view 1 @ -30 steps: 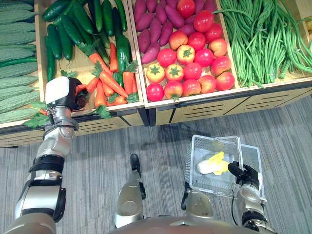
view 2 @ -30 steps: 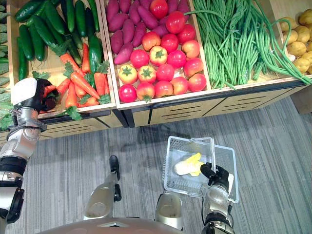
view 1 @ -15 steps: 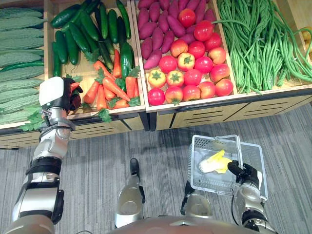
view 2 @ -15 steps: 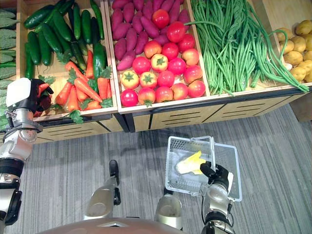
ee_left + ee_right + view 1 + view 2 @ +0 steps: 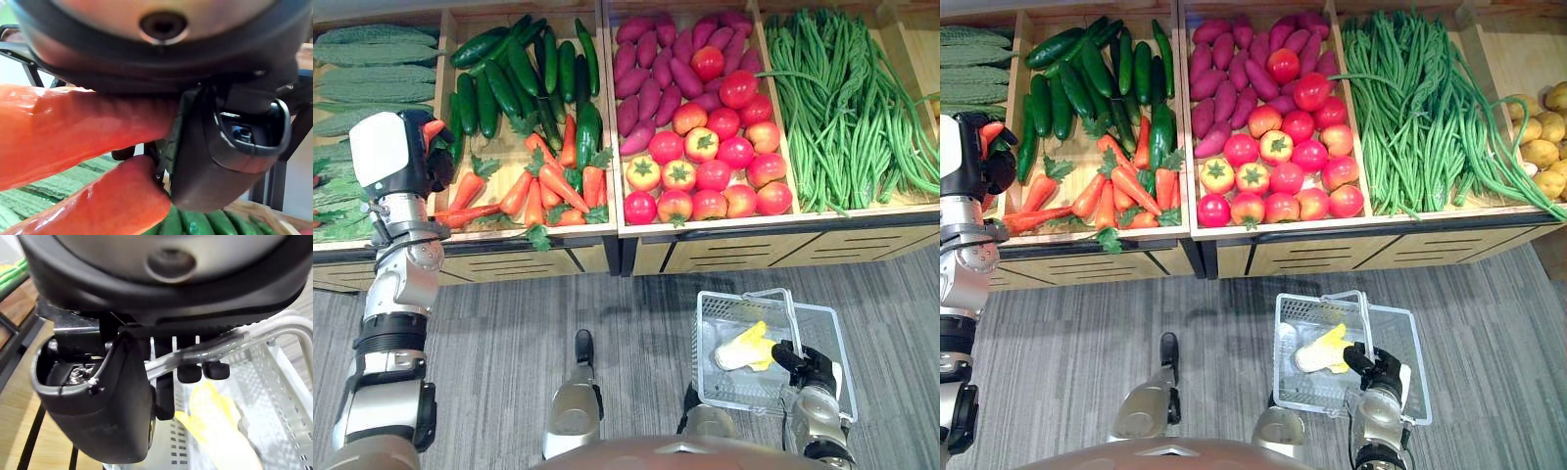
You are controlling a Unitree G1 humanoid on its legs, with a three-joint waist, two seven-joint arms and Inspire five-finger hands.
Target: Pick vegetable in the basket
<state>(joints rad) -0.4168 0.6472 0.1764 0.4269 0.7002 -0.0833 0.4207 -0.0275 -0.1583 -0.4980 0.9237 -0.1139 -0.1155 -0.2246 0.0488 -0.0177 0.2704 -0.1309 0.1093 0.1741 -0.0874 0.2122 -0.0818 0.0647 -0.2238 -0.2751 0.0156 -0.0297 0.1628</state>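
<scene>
Produce stand (image 5: 734,245) of pale wood runs across the far side of the grey carpeted floor (image 5: 489,333), split into compartments. Long green beans (image 5: 842,108) fill one toward the right, with potatoes (image 5: 1547,137) in the compartment beyond them. Bitter gourds (image 5: 372,64) lie in the leftmost compartment. Between these, one compartment has cucumbers (image 5: 509,73) at the back and loose carrots (image 5: 548,186) with leafy tops at the front. The next has purple sweet potatoes (image 5: 661,59) behind rows of tomatoes (image 5: 715,166). On the floor side, well apart from the stand, hangs a clear plastic basket (image 5: 710,323) with perforated walls. Its wire handle (image 5: 274,330) runs through the curled fingers of the right robot hand (image 5: 808,364), which grips it at the basket's near right corner. A Chinese cabbage, yellow with a pale base, lies inside the basket. The left robot hand (image 5: 416,157) is up at the stand's left end, showing against the divider between the bitter gourds and the cucumbers. Its fingers and thumb are closed round a held carrot (image 5: 73,127), whose orange tip pokes out above the hand in the left eye view. The wrist view shows two pieces of orange to the left of the thumb, and I cannot tell whether that is one carrot or two
</scene>
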